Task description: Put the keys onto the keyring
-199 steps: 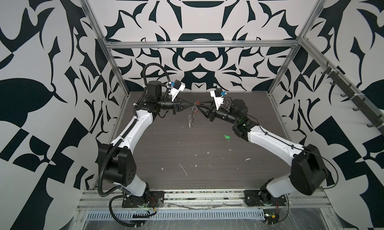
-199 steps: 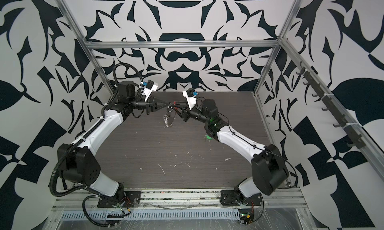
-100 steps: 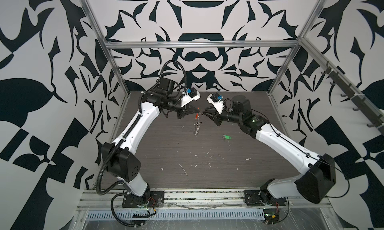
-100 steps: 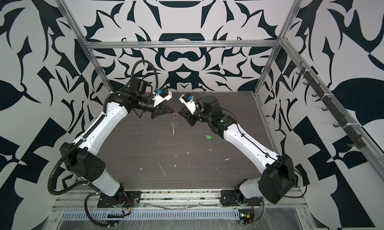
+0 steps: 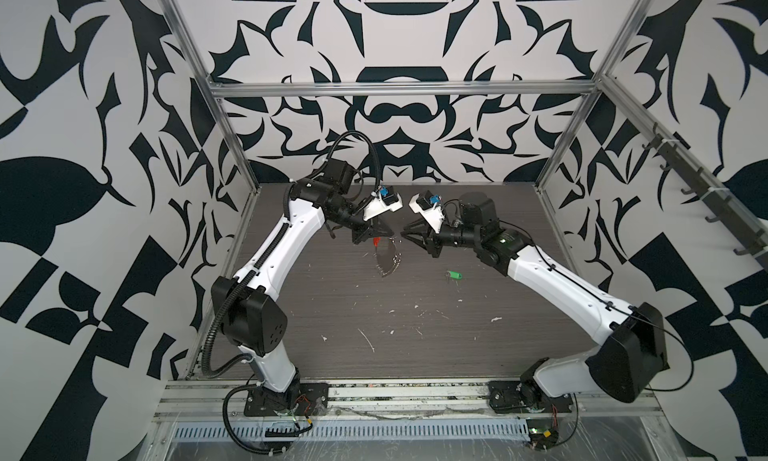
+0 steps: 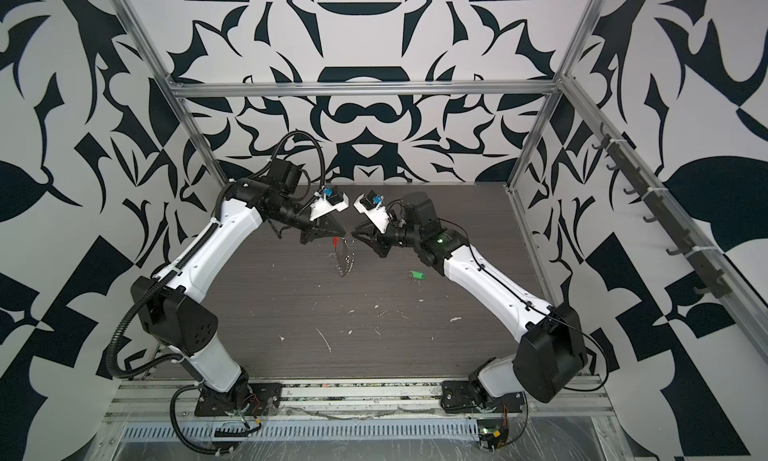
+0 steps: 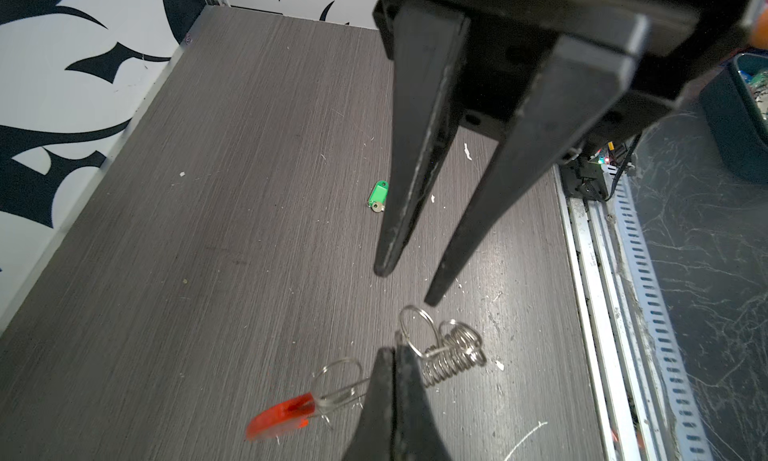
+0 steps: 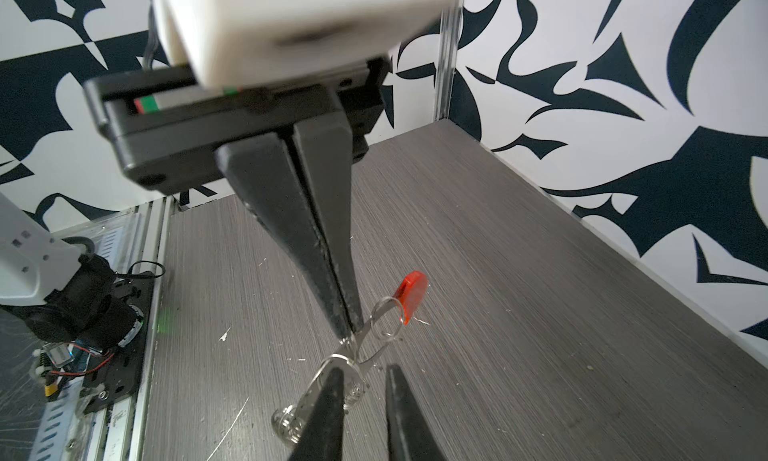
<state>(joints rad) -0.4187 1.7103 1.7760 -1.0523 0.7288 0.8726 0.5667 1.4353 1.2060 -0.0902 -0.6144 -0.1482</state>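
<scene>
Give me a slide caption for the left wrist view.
Left gripper pinches the keyring; right gripper, jaws apart, points at it; green key tag lies on the table beyond.

One keyring (image 7: 454,353), one green key tag (image 7: 377,195)

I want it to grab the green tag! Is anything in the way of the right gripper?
Nothing visible. The green tag lies alone on the table, with open space between it and the right gripper.

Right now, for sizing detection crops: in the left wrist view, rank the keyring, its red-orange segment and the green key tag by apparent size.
1. keyring, whole loop.
2. red-orange segment.
3. green key tag; it lies farther from the camera, so its true rank is unsure.
</scene>
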